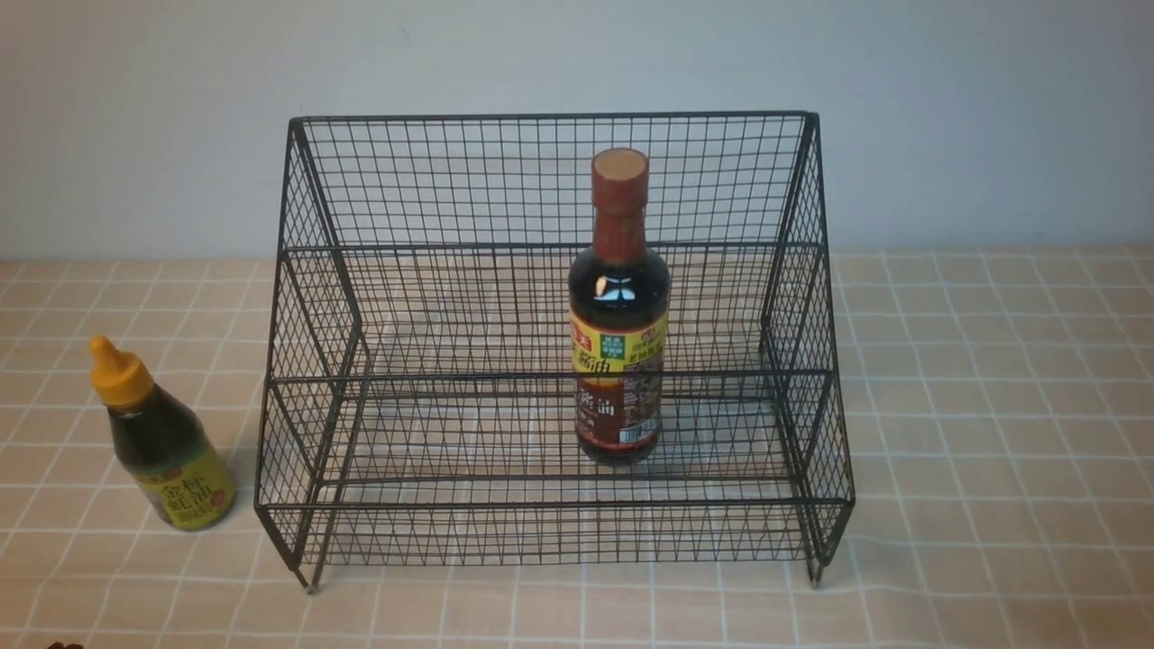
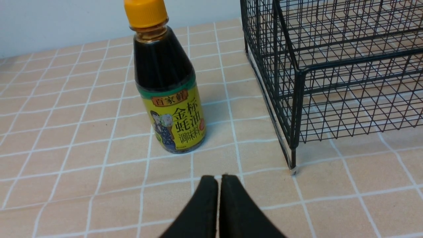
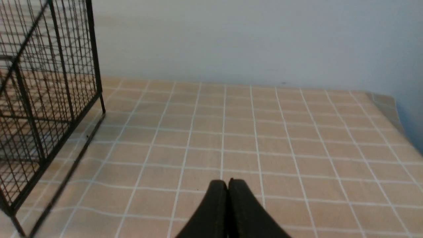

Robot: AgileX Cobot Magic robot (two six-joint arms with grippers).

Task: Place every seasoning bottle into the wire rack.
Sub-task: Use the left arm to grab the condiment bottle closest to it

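Two seasoning bottles (image 1: 618,306) (image 1: 167,451), one wire rack (image 1: 505,521)

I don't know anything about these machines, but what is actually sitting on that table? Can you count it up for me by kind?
Black wire rack: 1
Sauce bottles: 2 (tall bottle with brown cap standing inside the rack; short bottle with yellow cap on the checked cloth to the rack's left)
Total: 3

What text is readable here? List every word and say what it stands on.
"百家鲜": short bottle, banner at the top of its label.
"金标蚝油": same label, large characters.
"调味料": same label, just beneath.
Tall bottle: label print too blurred to read.
No other text is visible.
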